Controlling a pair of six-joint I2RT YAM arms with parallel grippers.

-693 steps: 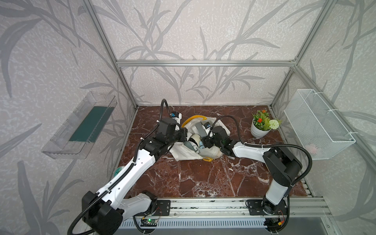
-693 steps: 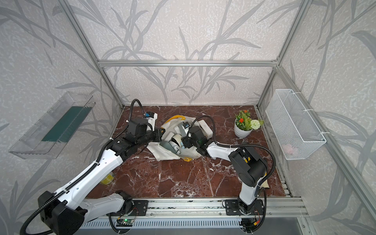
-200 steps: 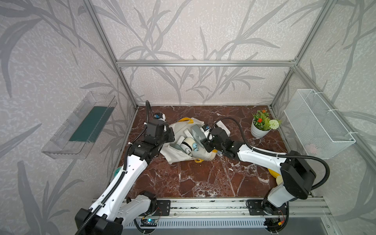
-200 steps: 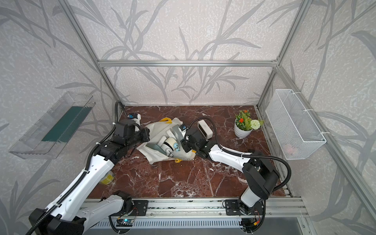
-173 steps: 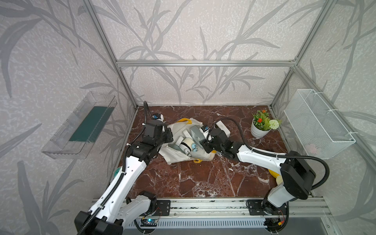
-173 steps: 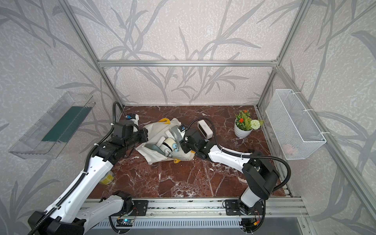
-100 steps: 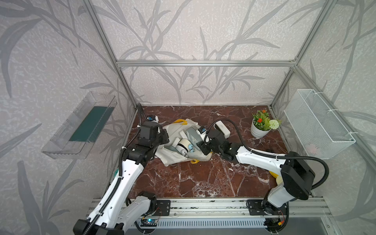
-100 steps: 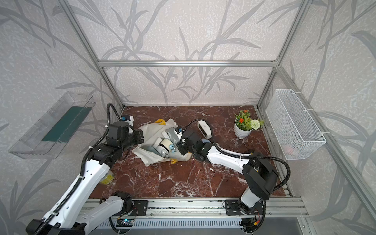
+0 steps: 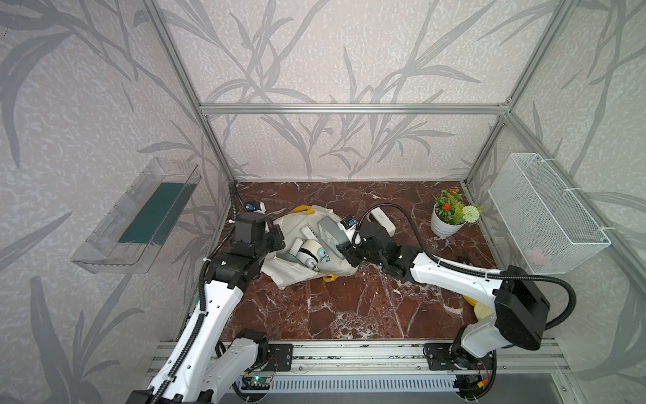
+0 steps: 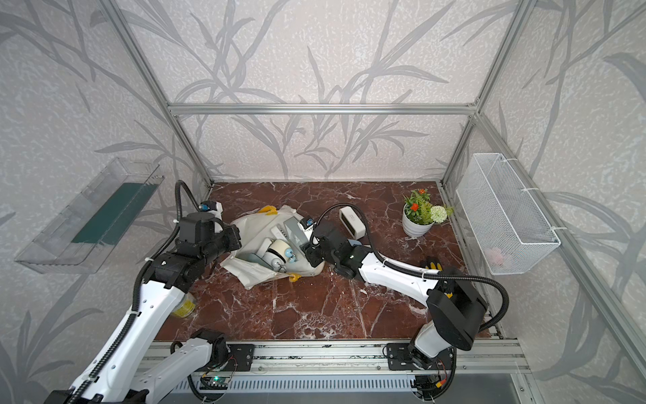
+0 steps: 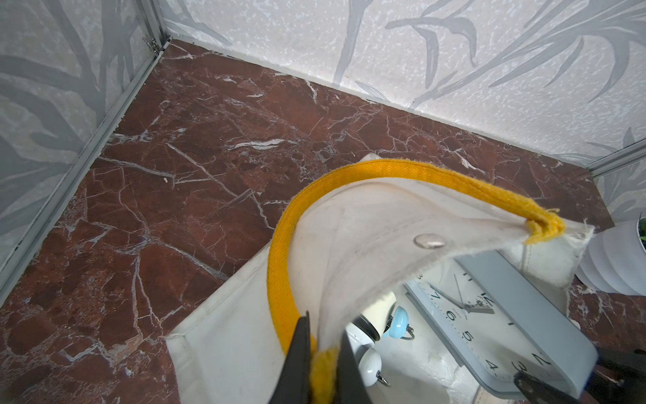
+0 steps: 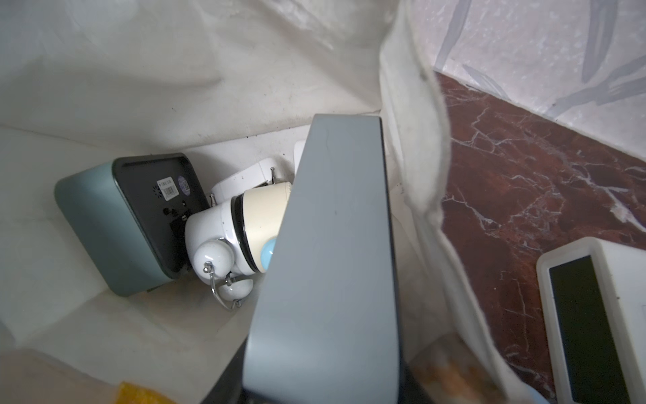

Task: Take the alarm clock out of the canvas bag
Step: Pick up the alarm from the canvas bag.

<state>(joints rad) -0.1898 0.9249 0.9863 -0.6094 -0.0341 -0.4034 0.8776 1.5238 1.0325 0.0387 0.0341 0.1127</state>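
The cream canvas bag (image 9: 297, 225) (image 10: 250, 224) sits on the marble floor, mouth open upwards. My left gripper (image 9: 278, 241) (image 11: 323, 349) is shut on its yellow handle (image 11: 279, 280) at the rim and lifts the flap. A grey square alarm clock (image 9: 330, 232) (image 10: 295, 229) (image 11: 489, 314) (image 12: 332, 245) with a white dial stands tilted in the mouth. My right gripper (image 9: 344, 250) (image 10: 306, 252) is shut on its lower edge. Its jaws are mostly hidden behind the clock in the right wrist view.
Inside the bag lie a white twin-bell clock (image 9: 311, 252) (image 12: 244, 238) and a teal square clock (image 12: 119, 224). A white digital clock (image 9: 382, 218) (image 12: 594, 314) sits behind my right wrist. A flower pot (image 9: 449, 220), wire basket (image 9: 545, 217) and clear wall tray (image 9: 140, 217) line the sides.
Both arms and the bag have shifted left across the floor. The left gripper keeps its hold on the handle, the right has closed on the grey clock.
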